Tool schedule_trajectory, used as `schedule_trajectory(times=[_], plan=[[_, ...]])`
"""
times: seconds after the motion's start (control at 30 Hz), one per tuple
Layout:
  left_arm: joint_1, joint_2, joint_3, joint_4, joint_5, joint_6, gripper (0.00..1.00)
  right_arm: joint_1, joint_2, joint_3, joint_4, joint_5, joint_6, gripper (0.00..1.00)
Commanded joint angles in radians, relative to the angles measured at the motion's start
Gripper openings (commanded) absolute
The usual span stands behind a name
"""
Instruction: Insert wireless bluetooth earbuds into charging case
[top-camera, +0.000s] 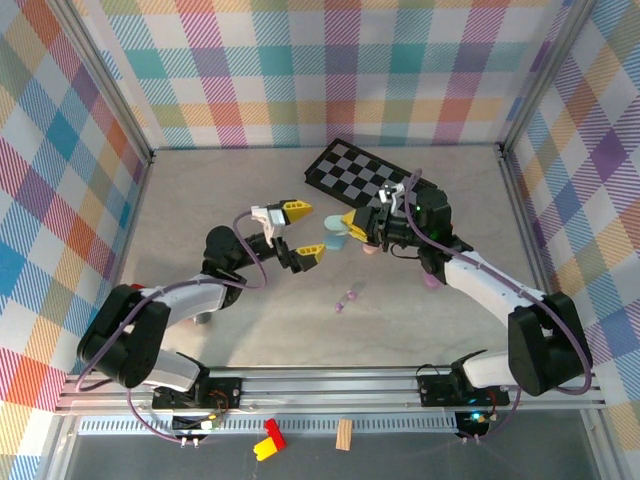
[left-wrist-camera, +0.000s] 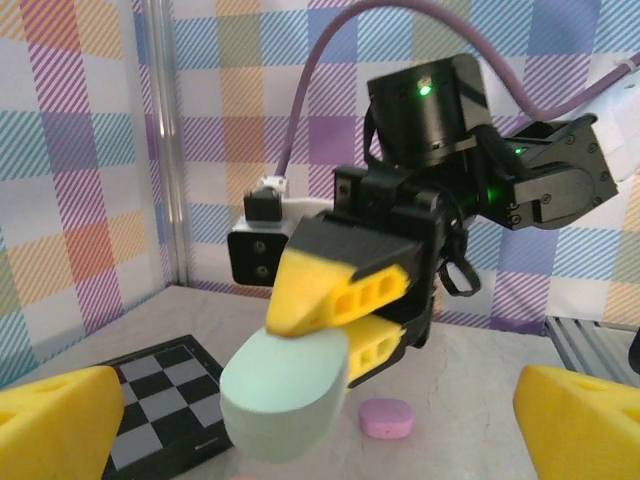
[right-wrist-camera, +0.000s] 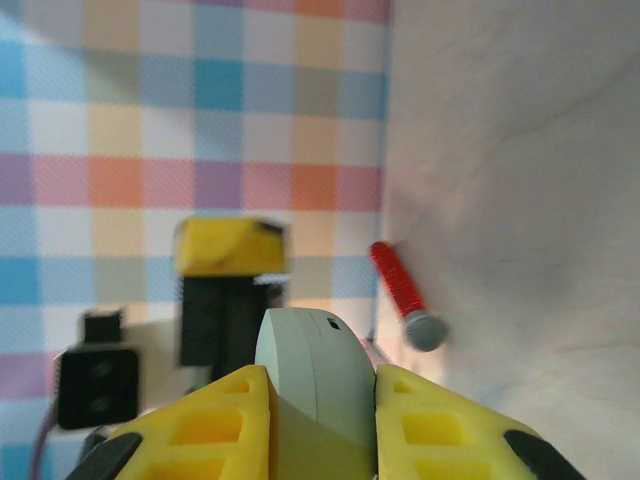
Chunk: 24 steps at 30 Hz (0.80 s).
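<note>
A pale mint pebble-shaped charging case (top-camera: 334, 237) is held in the air, and my right gripper (top-camera: 346, 230) is shut on it. In the right wrist view the case (right-wrist-camera: 310, 345) sits tight between both yellow fingers (right-wrist-camera: 210, 425), lid closed. My left gripper (top-camera: 303, 234) faces it, open, with nothing between its fingers. In the left wrist view the case (left-wrist-camera: 285, 395) hangs just ahead of my left gripper (left-wrist-camera: 320, 430). A small thing with two purple ends (top-camera: 347, 297) lies on the table nearer the arm bases.
A black checkerboard mat (top-camera: 360, 172) lies at the back. A pink pebble-shaped piece (left-wrist-camera: 386, 418) rests on the table under the right gripper, and another pink piece (top-camera: 431, 280) beside the right arm. A red stick with a grey tip (right-wrist-camera: 405, 295) lies by the wall.
</note>
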Motion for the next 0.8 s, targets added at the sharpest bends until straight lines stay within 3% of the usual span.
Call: schedule_trajectory(times=[0.0,0.27,0.53,0.77], plan=[[0.009,-0.092,-0.036,-0.128,-0.018,0.085,1.0,0.0,0.014,-0.004,-0.178,0.08,-0.207,0.21],[0.007,-0.284,-0.088,-0.5,-0.054,0.242,1.0,0.06,0.247,0.026,-0.215,0.142,-0.332,0.24],[0.003,-0.321,-0.149,-0.525,-0.054,0.217,1.0,0.088,0.403,0.031,-0.155,0.21,-0.326,0.24],[-0.005,-0.308,-0.138,-0.556,-0.064,0.229,1.0,0.089,0.346,0.034,-0.274,0.323,-0.41,0.58]])
